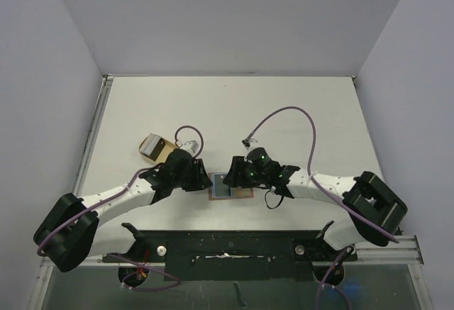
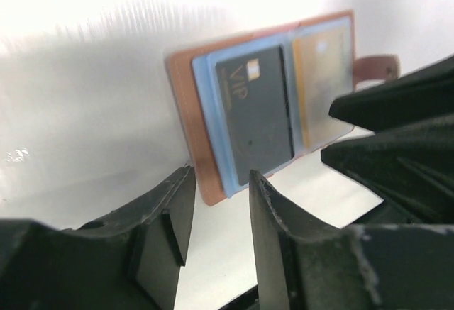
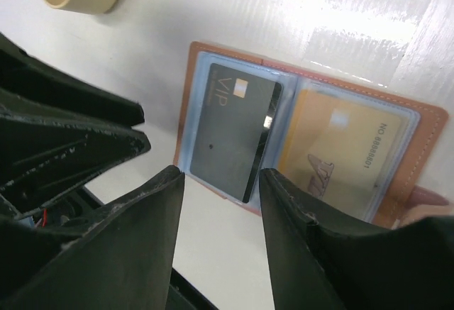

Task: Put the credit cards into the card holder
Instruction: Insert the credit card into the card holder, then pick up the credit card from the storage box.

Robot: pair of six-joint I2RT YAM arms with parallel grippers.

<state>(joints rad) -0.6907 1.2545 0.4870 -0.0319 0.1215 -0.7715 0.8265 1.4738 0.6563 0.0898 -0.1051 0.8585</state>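
Left gripper (image 2: 220, 179): fingers apart, nothing between them, the card holder's edge and dark card showing beyond the gap. It hangs just off the card holder's (image 2: 181, 104) edge, at the holder's 9 o'clock in the top view.

Right gripper (image 3: 221, 175): also spread and empty, low over the holder from its 2 o'clock.

Holder lies open and flat between the two grippers, near the table's 6 o'clock edge. The dark card (image 2: 255, 111) is in the blue-edged sleeve (image 2: 208, 104) nearest the left gripper, with the gold card (image 2: 323, 83) in the sleeve beside it. Both visible sleeves are filled, so I judge we're near the end.

Risks:
- The dark card sits skewed, one corner at or past the sleeve's mouth. I can't tell whether it's fully seated. A nudge or a fold-over could work it back out.
- Nothing pins the holder. Any finger brushing it will slide or spin it on the smooth top.
- Both grippers are close together over one small target. The right one's fingers fill the left wrist view at 3 o'clock. If both move at once I risk finger-to-finger contact.
- The tab (image 2: 376, 65) pokes out towards the right gripper and could snag.

Surroundings: tan case (image 1: 154, 147) at 10 o'clock of the left gripper, near but apart. Purple cable (image 1: 298, 115) loops at 12 o'clock of the right gripper, away from the holder.
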